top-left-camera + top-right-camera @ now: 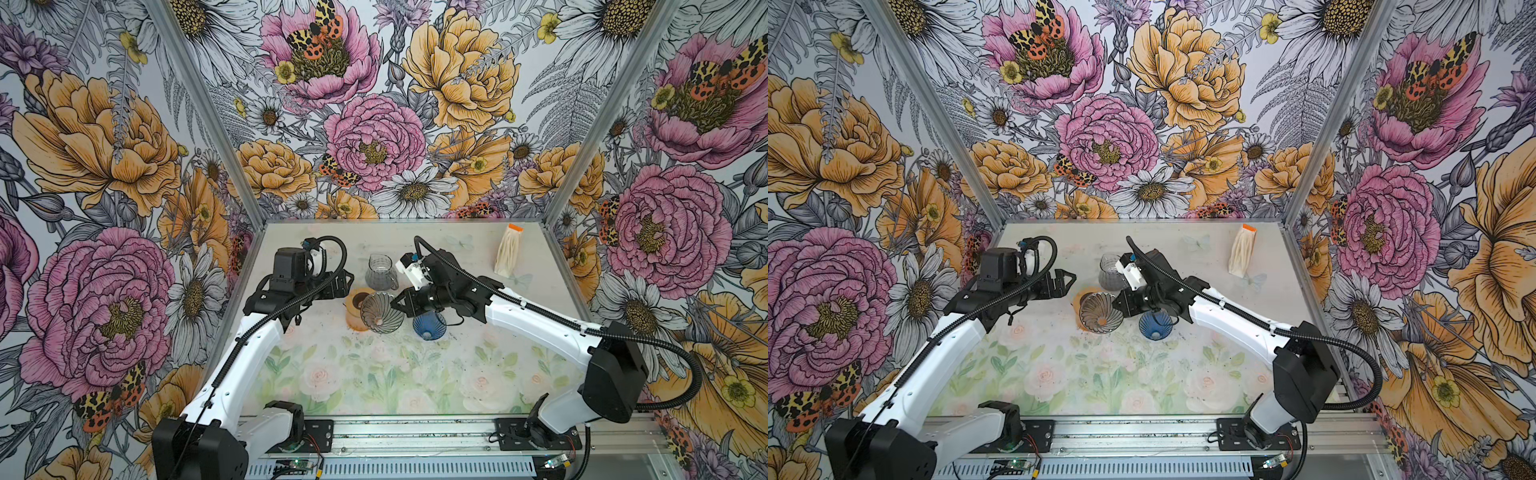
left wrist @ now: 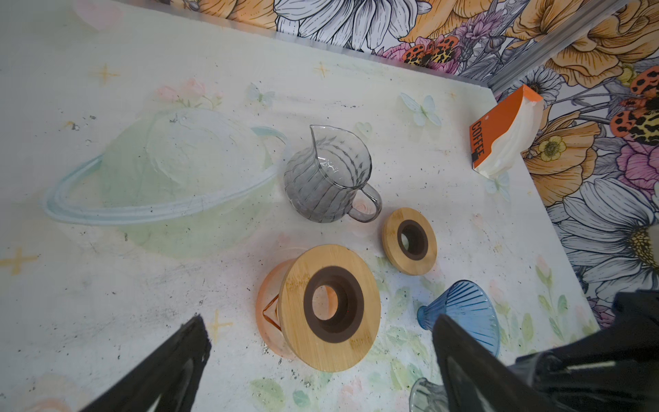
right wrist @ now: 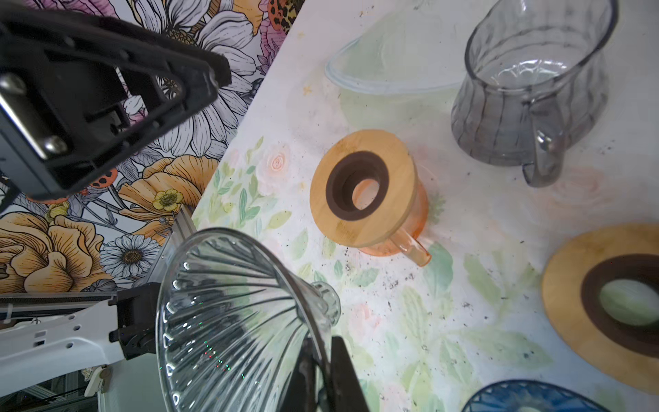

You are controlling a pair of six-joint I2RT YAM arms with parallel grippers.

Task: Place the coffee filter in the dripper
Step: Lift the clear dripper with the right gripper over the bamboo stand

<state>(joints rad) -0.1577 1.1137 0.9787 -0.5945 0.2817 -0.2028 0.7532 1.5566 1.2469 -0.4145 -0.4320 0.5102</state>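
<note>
Flowered tabletop point(image 1: 415, 374) first: the right gripper point(image 3: 322, 353) is clamped on the rim of the glass dripper point(image 1: 381, 312), which tilts. Level it, I'd say, over the wooden ring point(image 3: 392, 153). The left gripper point(image 1: 347, 284) hangs spread. The filter pack point(image 1: 508, 250) lies far back, untouched.

Floral-printed table point(image 2: 142, 285) with grey pitcher point(image 2: 326, 178), orange pitcher point(image 2: 269, 303), loose wooden ring point(image 2: 410, 240), blue dripper point(image 2: 460, 306), filter pack point(image 2: 499, 139)

The filter pack point(image 1: 509, 249) is standing at the table's point(image 1: 374, 374) far right. Mid-table, a jug point(image 1: 380, 271) is standing behind a second jug point(image 2: 269, 289) that is carrying a ring point(image 2: 335, 260), with a dripper point(image 1: 381, 312) hanging just right of it (off the table). A second dripper point(image 1: 429, 325) is standing upright further right, a loose ring point(image 2: 413, 267) lying between it and the rear jug.
</note>
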